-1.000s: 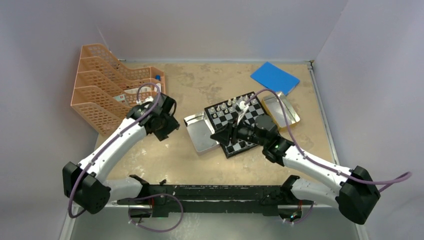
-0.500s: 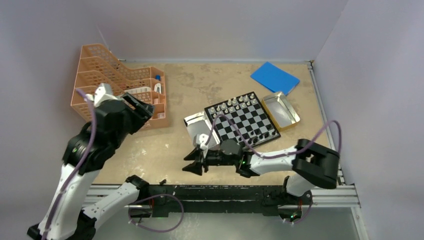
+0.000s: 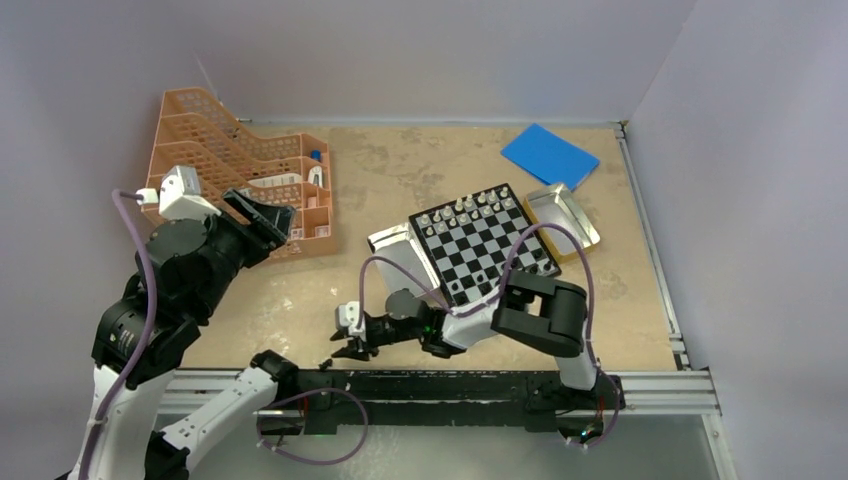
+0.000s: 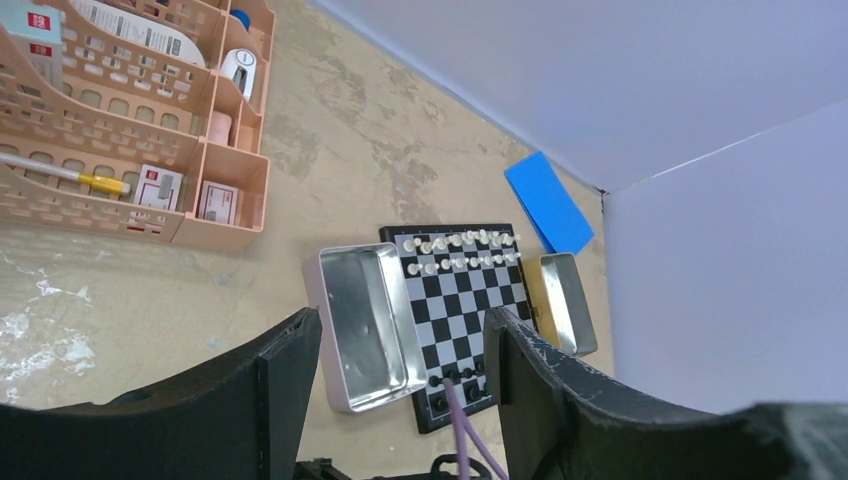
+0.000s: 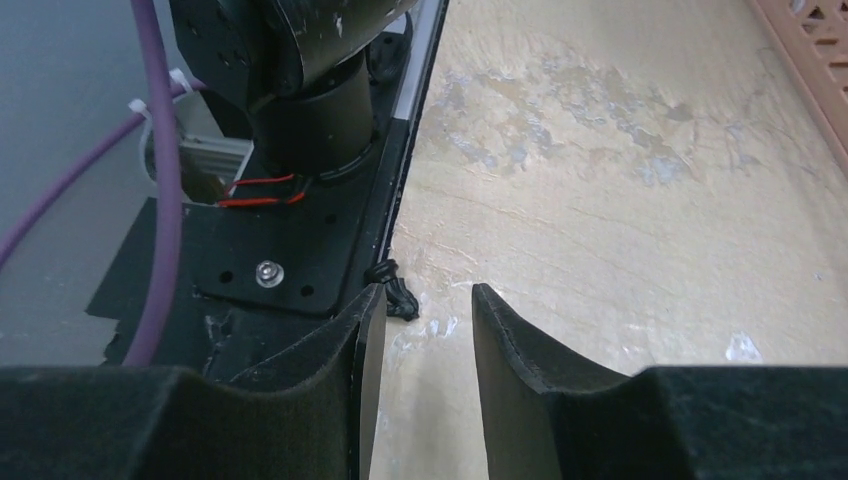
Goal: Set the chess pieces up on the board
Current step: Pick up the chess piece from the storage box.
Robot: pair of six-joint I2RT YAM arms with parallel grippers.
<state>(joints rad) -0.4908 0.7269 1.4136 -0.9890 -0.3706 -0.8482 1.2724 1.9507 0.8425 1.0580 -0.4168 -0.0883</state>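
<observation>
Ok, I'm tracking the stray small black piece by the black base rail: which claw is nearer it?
Right. The right claw hovers low just short of the small black piece, aimed at it; the left claw is raised beside the orange plastic rack.

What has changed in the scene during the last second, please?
The right gripper left the board and drew back to the near edge, now open near a small black thing. The left gripper rose and swung left toward the orange organizer, open. The board, its pieces, tins and blue pad stayed put.
</observation>
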